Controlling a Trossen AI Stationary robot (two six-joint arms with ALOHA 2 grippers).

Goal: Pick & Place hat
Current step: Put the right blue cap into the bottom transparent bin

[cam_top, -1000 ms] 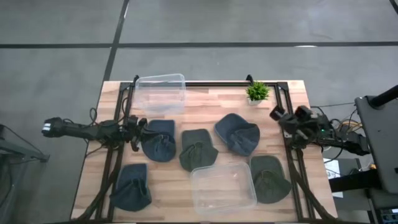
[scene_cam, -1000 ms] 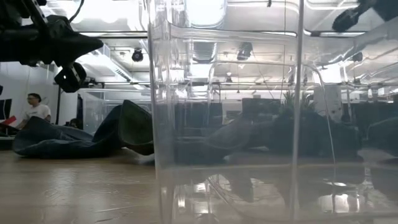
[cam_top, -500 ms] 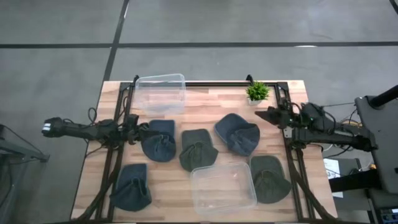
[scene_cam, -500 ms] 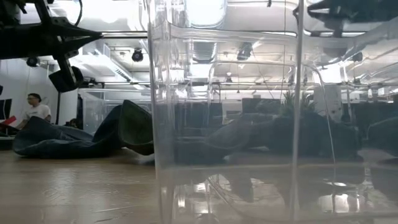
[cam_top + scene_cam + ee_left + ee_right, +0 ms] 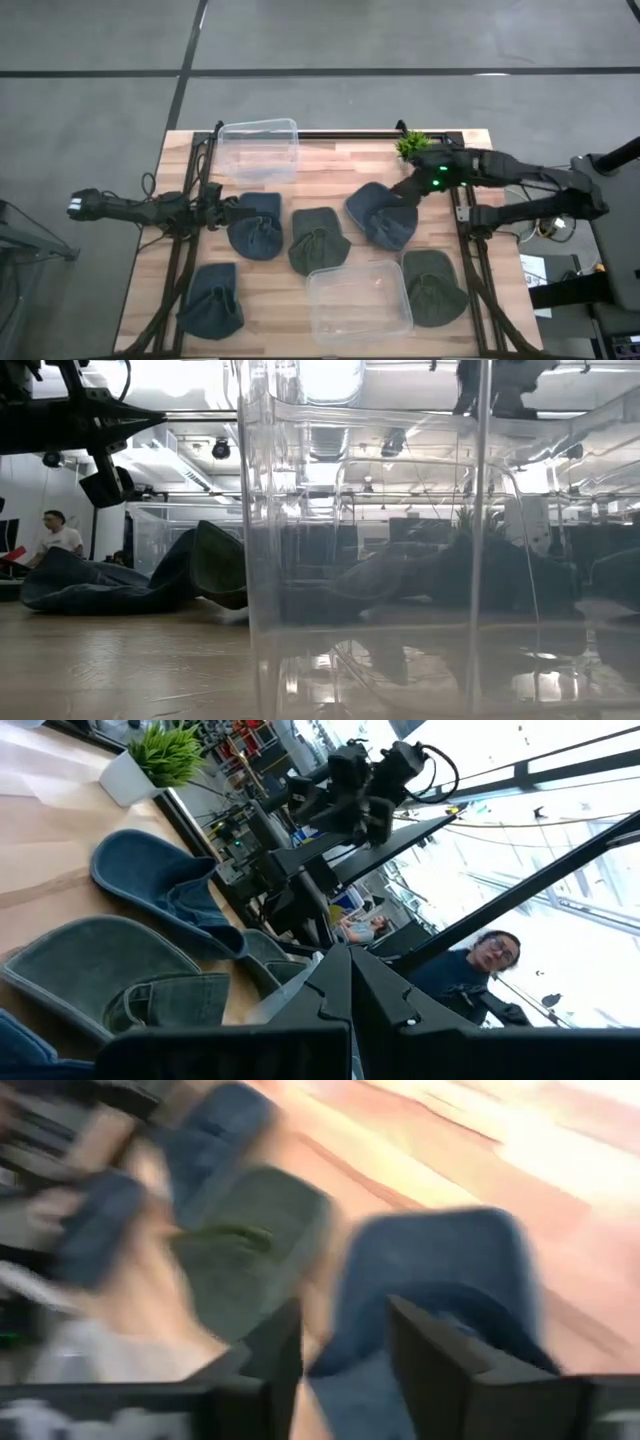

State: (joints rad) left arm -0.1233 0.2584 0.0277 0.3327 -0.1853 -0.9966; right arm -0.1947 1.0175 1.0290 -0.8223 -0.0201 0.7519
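Note:
Several denim hats lie flat on the wooden table. A blue hat (image 5: 383, 215) sits right of the middle, a dark green hat (image 5: 318, 240) at the middle, and another blue hat (image 5: 255, 225) left of it. My right gripper (image 5: 402, 192) is open and reaches in from the table's right, above the far right edge of the blue hat (image 5: 440, 1270); that view is blurred. My left gripper (image 5: 222, 210) is shut (image 5: 350, 955) and stays level over the left part of the left blue hat.
A clear container (image 5: 259, 150) stands at the far left and another clear container (image 5: 358, 300) at the near edge. A green hat (image 5: 433, 287) lies near right, a blue hat (image 5: 212, 300) near left. A small potted plant (image 5: 413, 148) stands beside my right arm.
My right arm has swung in from beyond the table's right edge toward the left, and its gripper now hangs over the right blue hat. My left gripper has tipped up from a downward slant to level. No hat has moved.

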